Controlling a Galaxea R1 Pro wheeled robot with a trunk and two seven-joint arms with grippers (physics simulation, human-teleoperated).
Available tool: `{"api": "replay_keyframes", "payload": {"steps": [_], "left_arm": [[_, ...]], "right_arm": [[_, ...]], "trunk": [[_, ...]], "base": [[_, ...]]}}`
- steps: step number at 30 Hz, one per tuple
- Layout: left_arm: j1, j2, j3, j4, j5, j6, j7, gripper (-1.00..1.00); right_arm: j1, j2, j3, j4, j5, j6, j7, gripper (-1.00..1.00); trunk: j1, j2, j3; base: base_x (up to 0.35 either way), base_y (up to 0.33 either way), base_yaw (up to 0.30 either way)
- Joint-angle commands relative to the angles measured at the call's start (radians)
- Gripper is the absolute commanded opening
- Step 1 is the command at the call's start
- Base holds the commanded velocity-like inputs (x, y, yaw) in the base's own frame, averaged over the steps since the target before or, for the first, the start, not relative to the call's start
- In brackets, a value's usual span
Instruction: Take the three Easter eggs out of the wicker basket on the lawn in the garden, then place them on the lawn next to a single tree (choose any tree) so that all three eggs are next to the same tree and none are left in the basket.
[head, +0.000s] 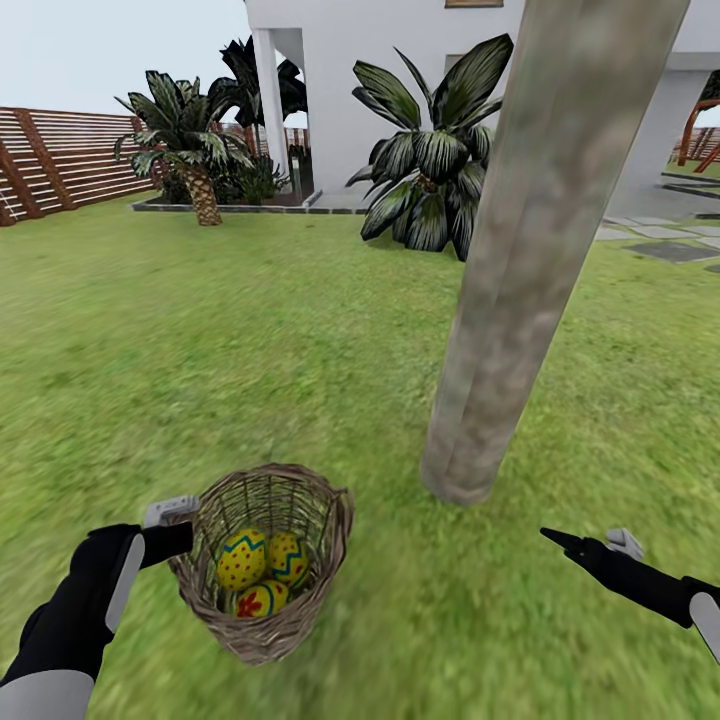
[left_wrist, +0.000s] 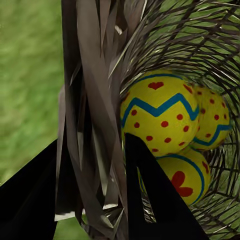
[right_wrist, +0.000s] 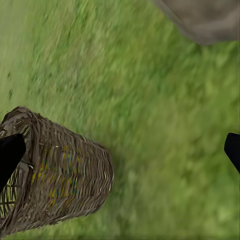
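Three Easter eggs (head: 262, 574) sit clustered at the bottom of the wicker basket (head: 265, 560), which is tilted, its mouth facing up and toward the camera, held above the lawn in front of the tree (head: 520, 280). The left gripper (left_wrist: 90, 192) pinches the basket's wall, one finger inside touching an egg, one outside. The right gripper (right_wrist: 120, 145) hovers spread wide over grass, holding nothing. Judging by this, the basket is being carried to the tree with no egg out yet; next, the free gripper should reach into the mouth and lift an egg out. The eggs' long axes appear to lie at differing angles.
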Motion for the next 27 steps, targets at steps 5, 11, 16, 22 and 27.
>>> {"api": "replay_keyframes", "payload": {"steps": [5,11,16,22,27], "left_arm": [[-0.001,0.000,0.001,-0.001,0.065,0.005,-0.001,-1.00],[-0.001,0.000,0.001,-0.002,0.065,0.005,-0.001,-1.00],[-0.001,0.000,0.001,-0.002,0.065,0.005,-0.001,-1.00],[-0.001,0.000,0.002,-0.003,0.065,0.005,-0.001,-1.00],[-0.001,0.000,0.001,-0.003,0.065,0.005,-0.001,-1.00]], "right_arm": [[-0.001,0.000,-0.001,0.000,-0.003,0.006,0.001,1.00],[-0.001,0.000,-0.001,0.000,-0.003,0.006,0.001,1.00],[-0.001,0.000,-0.001,0.000,-0.003,0.006,0.001,1.00],[-0.001,0.000,-0.001,0.001,-0.003,0.006,0.001,1.00],[-0.001,0.000,0.000,0.000,-0.003,0.006,0.001,1.00]], "trunk": [[0.019,-0.036,-0.017],[0.042,-0.078,-0.035],[0.061,-0.113,-0.051],[0.084,-0.155,-0.070],[0.103,-0.190,-0.085]], "base": [[0.000,0.000,0.000],[0.000,0.000,0.000],[0.000,0.000,0.000],[0.000,0.000,0.000],[0.000,0.000,0.000]]}}
